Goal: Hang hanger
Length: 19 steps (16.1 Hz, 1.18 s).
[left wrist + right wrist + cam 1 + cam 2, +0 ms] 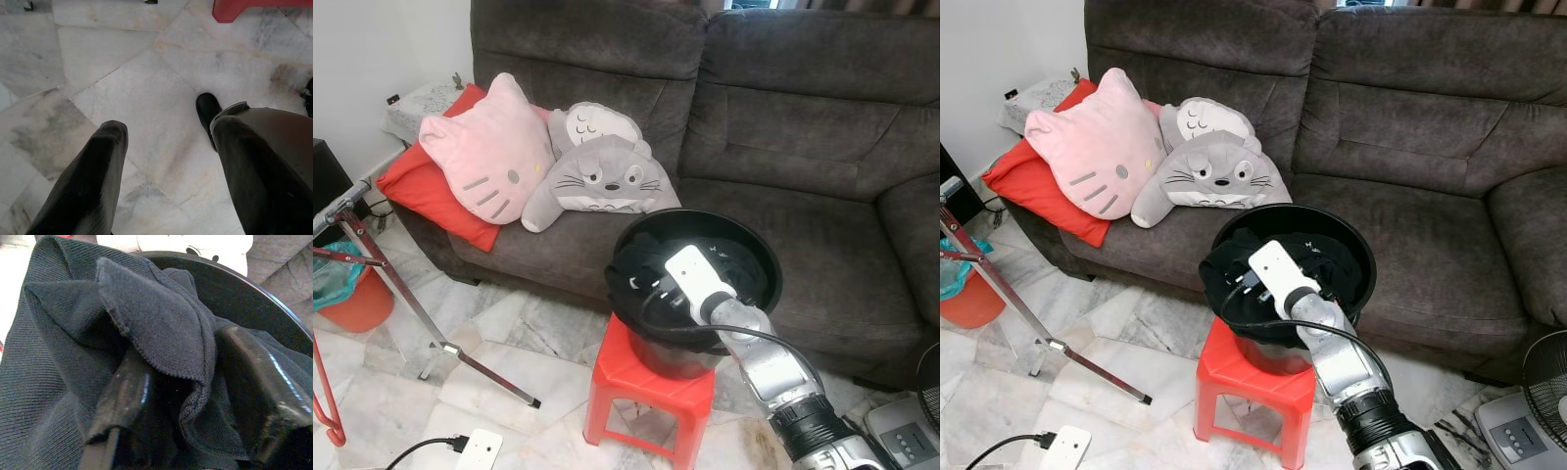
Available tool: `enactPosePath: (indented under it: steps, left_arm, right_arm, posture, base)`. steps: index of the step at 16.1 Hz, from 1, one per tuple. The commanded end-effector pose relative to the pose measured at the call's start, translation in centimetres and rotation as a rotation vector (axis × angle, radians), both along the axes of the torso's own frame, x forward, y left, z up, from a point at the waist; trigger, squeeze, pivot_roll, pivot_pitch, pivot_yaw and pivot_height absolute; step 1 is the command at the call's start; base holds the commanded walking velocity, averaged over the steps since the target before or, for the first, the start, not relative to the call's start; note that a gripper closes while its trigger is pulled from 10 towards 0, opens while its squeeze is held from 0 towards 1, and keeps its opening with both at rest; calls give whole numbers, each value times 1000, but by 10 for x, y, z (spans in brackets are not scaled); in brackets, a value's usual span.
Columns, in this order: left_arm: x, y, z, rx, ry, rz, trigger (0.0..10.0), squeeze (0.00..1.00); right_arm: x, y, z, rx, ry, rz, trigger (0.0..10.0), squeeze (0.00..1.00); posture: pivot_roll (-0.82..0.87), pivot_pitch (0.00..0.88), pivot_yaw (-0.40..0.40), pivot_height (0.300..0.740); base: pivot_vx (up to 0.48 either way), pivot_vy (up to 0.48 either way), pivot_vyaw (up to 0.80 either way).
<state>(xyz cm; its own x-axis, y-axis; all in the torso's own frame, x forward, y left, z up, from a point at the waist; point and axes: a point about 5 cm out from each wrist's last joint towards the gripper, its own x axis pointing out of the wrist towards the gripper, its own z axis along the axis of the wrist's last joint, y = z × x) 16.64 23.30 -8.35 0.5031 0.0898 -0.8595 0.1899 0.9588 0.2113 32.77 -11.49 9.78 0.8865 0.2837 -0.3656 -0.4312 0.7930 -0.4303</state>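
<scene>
- The right gripper (181,396) reaches into a black basin (759,257) on a red stool (631,377), its jaws spread with a fold of black knit garment (146,318) bunched between them; whether they have pinched it yet cannot be told.
- No hanger can be made out; if one lies in the basin, the cloth covers it, so its long axis cannot be judged.
- The metal drying rack (382,264), the likely place to hang anything, stands well apart from the jaws, off to the robot's left.
- The right arm is plainly the nearer to the basin; the left gripper (166,161) hangs idle, jaws spread above the marble floor (122,73).
- Behind the basin: a dark grey sofa (783,108) carrying a pink cat cushion (489,147) and a grey plush (602,176).
</scene>
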Motion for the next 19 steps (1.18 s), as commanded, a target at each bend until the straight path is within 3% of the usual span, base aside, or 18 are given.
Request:
enactPosePath:
  steps: [1,14,19]
  left_arm:
    - [-4,1,-1,7,24,-14,10000,0]
    - [-3,1,-1,9,20,-12,10000,0]
    - [-5,2,-2,15,17,-5,10000,0]
  right_arm:
    - [2,1,1,0,-6,-2,0,0]
    - [5,2,6,18,-43,-15,0,0]
    - [5,-5,55,130,-356,-89,0,0]
  posture:
    - [-121,0,17,740]
    - [-119,0,15,740]
    - [-122,0,11,740]
  base:
    - [0,0,0]
    - [0,0,0]
    - [0,0,0]
